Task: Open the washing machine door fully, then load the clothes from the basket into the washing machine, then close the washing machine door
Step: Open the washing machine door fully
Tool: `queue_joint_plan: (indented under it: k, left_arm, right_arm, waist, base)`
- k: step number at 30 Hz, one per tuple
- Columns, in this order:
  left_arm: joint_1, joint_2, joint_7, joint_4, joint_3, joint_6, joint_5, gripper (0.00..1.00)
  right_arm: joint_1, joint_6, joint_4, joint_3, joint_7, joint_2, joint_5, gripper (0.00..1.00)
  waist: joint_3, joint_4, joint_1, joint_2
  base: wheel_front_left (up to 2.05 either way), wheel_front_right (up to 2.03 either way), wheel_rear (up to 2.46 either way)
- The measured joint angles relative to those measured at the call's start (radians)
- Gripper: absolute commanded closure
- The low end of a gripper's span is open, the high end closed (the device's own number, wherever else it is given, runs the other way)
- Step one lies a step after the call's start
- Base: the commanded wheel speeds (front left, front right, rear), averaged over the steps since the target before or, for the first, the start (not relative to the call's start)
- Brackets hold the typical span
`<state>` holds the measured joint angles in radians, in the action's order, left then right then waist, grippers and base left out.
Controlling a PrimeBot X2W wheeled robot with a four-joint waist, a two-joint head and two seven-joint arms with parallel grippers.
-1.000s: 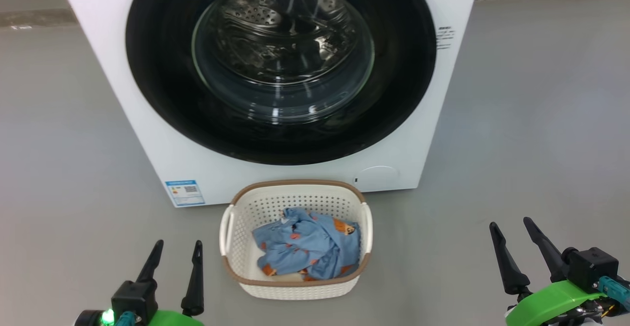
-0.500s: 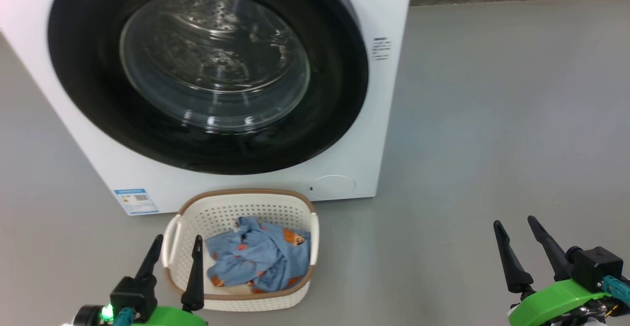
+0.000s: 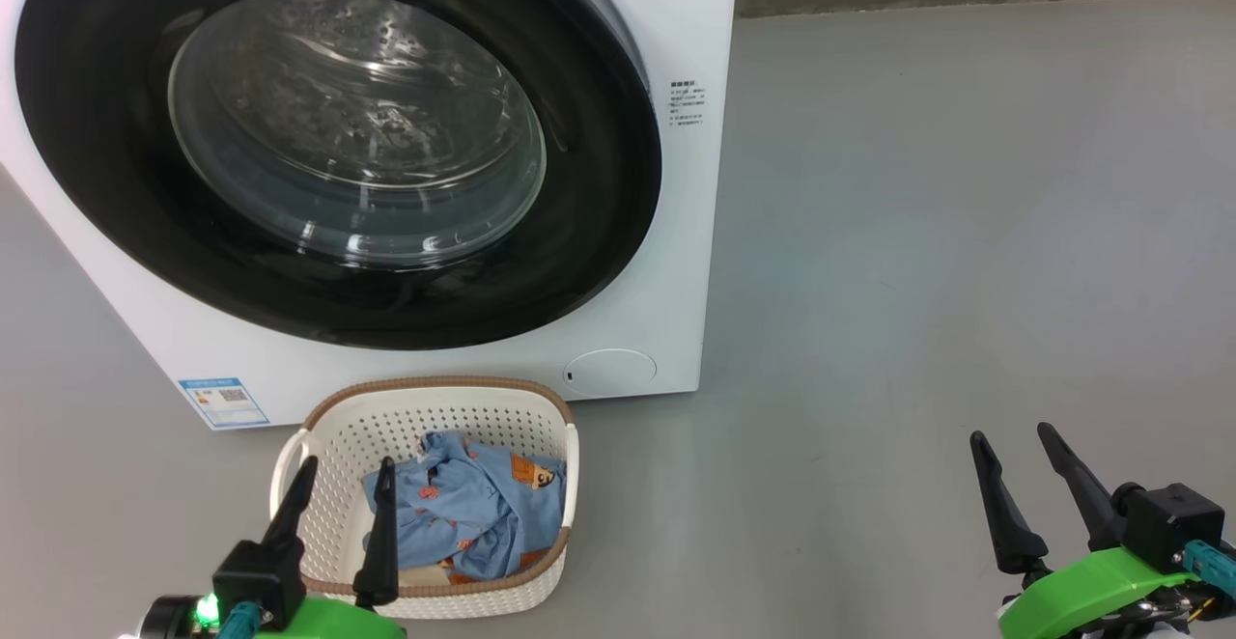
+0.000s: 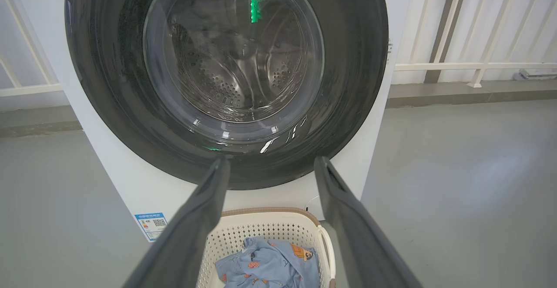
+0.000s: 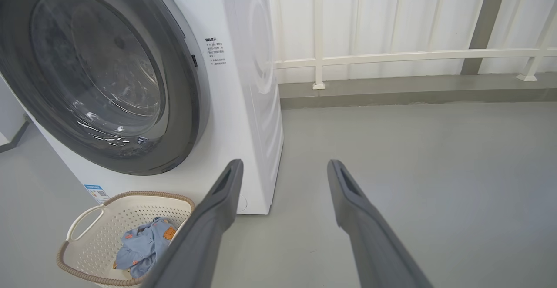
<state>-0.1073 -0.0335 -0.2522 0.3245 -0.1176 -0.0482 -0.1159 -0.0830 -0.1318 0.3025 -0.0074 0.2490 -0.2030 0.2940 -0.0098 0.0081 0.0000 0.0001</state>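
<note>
Washing machine: we note a white front-loading washing machine [image 3: 676,263] standing on the grey floor [image 3: 917,234], at the upper left of the head view.
Door: the round black door [image 3: 599,185] is slightly ajar, with a gap at its right edge. Through its glass we make out the steel drum [image 4: 235,75].
Basket: the cream perforated basket [image 3: 463,422] with a brown rim sits on the floor just in front of the machine, below the door's lower edge.
Clothes: the light blue clothes [image 3: 473,513] with orange figures lie bundled inside the basket. A cream piece shows at the bundle's near edge.
Left claw: the left claw [image 3: 349,462] is spread wide, its 2 fingers well apart, with nothing between them. In the head view the fingers stand in front of the basket's left half. In the left wrist view their tips point at the door's lower rim, and the basket shows between them lower down.
Right claw: the right claw [image 3: 1011,432] is spread just as wide and is empty. It hangs over bare floor, well to the right of the machine and basket.
Front panel: we see a blue energy sticker [image 3: 223,402] low on the left and a round flap [image 3: 610,369] low on the right.
Background: a white railing [image 5: 391,55] runs behind the machine.
</note>
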Motion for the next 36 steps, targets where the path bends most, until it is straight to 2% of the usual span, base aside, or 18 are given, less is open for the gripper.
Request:
queue_joint_plan:
  k: [18, 19, 20, 21, 36]
  left_arm:
    - [0.000, 0.000, 0.000, 0.000, -0.001, 0.000, 0.000, 0.00]
    - [0.000, 0.000, 0.000, 0.000, -0.002, 0.000, 0.000, 0.00]
    - [0.000, 0.000, 0.000, 0.000, -0.002, 0.000, 0.000, 0.00]
    - [0.000, 0.000, 0.000, 0.000, -0.002, 0.001, 0.000, 0.00]
    - [0.000, 0.000, 0.000, -0.002, -0.004, 0.001, 0.000, 0.00]
  right_arm:
    - [0.000, 0.000, 0.000, 0.000, 0.000, 0.004, 0.007, 0.00]
    - [0.000, 0.000, 0.000, 0.000, 0.000, 0.004, 0.007, 0.19]
    - [0.000, 0.000, 0.000, 0.000, 0.000, 0.004, 0.007, 0.78]
    - [0.000, 0.000, 0.000, 0.001, 0.000, 0.004, 0.008, 1.00]
    - [0.000, 0.000, 0.013, 0.028, 0.001, -0.011, 0.047, 1.00]
  waist:
    - [-0.001, -0.004, 0.0000, 0.0000]
    - [-0.001, -0.004, 0.0001, 0.0000]
    - [-0.001, -0.004, 0.0000, 0.0000]
    - [-0.001, -0.004, 0.0000, 0.0000]
    - [0.009, -0.001, 0.0000, 0.0000]
  base:
    - [0.00, 0.00, 0.00]
    - [0.00, 0.00, 0.00]
    - [0.00, 0.00, 0.00]
    - [0.00, 0.00, 0.00]
    - [0.00, 0.00, 0.00]
